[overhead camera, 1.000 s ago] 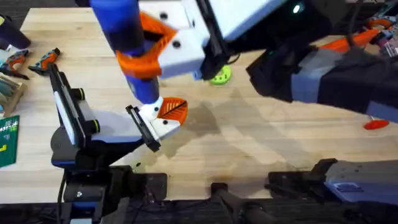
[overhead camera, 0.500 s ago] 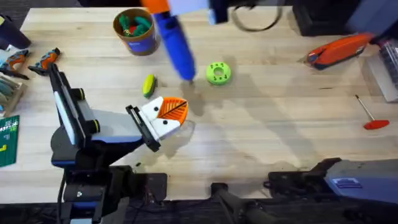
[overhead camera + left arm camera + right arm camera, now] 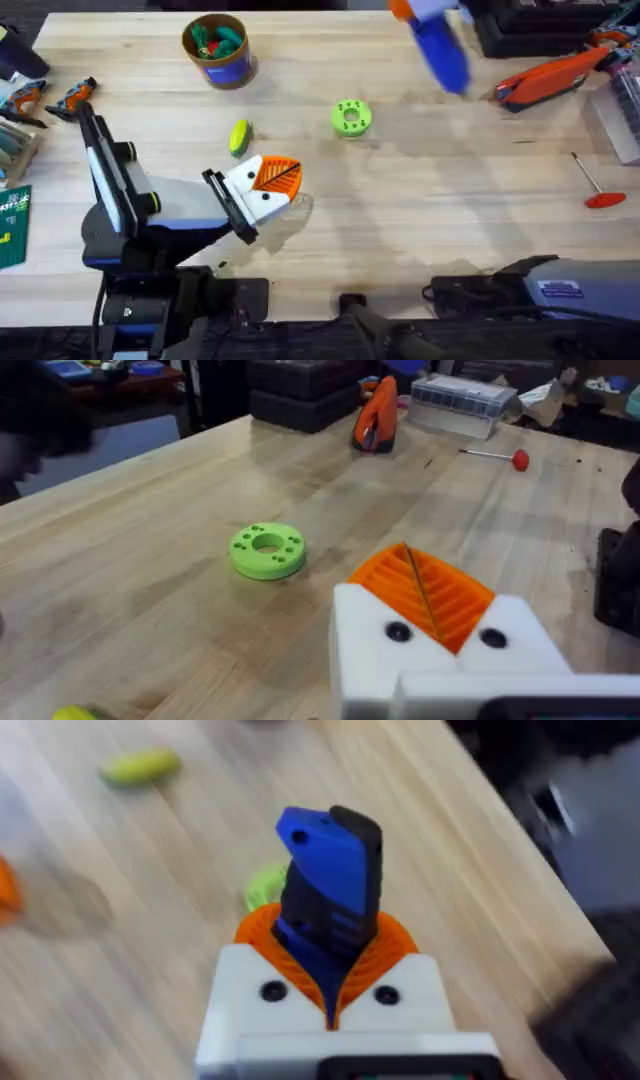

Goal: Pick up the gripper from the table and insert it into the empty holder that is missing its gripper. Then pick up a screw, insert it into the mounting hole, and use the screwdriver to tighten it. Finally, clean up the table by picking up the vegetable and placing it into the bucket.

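Note:
My left gripper (image 3: 268, 183) rests low over the table's near left, shut, with nothing between its fingers. Both its white holders carry orange ribbed tips (image 3: 420, 592) pressed together, and a dark spot (image 3: 398, 631) shows in each white block. My right gripper (image 3: 420, 10) hangs over the far right, shut on the blue screwdriver (image 3: 441, 52), which stands up between the orange pads (image 3: 325, 870). The yellow-green vegetable (image 3: 239, 137) lies on the wood beyond the left gripper. The blue bucket (image 3: 217, 48) with green and red toys stands at the far left.
A green disc with holes (image 3: 351, 117) lies mid-table. An orange-red case (image 3: 548, 80) and a thin red-handled driver (image 3: 596, 186) sit at the right. Small tools and a box line the left edge. Open wood lies between the disc and the right side.
My right gripper has carried the screwdriver from above the left gripper toward the far right of the table, uncovering the bucket and the vegetable. The left arm has stayed put.

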Controlling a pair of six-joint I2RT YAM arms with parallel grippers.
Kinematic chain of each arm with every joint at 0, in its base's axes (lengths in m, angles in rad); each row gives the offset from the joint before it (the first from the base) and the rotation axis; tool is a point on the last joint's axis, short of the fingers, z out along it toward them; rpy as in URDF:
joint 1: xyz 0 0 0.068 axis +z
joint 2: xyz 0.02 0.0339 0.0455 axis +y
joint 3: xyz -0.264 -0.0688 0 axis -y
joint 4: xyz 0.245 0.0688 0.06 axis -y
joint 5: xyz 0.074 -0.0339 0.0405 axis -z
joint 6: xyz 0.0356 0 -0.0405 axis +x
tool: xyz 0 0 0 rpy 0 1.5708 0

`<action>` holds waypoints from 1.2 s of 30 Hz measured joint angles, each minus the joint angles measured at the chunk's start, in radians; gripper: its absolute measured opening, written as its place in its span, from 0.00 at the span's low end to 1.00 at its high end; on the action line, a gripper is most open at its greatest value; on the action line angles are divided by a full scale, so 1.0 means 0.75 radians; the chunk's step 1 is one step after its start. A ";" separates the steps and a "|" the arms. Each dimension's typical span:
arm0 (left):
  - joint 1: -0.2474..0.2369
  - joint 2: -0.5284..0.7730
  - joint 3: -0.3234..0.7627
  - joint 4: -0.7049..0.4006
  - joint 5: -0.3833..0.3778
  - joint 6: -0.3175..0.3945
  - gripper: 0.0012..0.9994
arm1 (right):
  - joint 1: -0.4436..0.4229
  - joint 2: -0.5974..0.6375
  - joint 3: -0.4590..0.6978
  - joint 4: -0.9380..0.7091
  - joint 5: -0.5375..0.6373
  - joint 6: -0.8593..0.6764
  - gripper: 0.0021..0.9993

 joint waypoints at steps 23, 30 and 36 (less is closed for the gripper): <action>0.000 0.000 0.000 0.000 0.000 0.000 0.01 | -0.277 0.375 -0.542 0.326 0.531 -0.723 0.02; 0.000 0.000 0.000 0.000 0.000 0.000 0.01 | -0.288 0.375 -0.726 0.448 0.555 -0.840 0.15; 0.000 0.000 0.000 0.000 0.000 0.000 0.01 | -0.282 0.338 -0.746 0.465 0.571 -0.881 0.97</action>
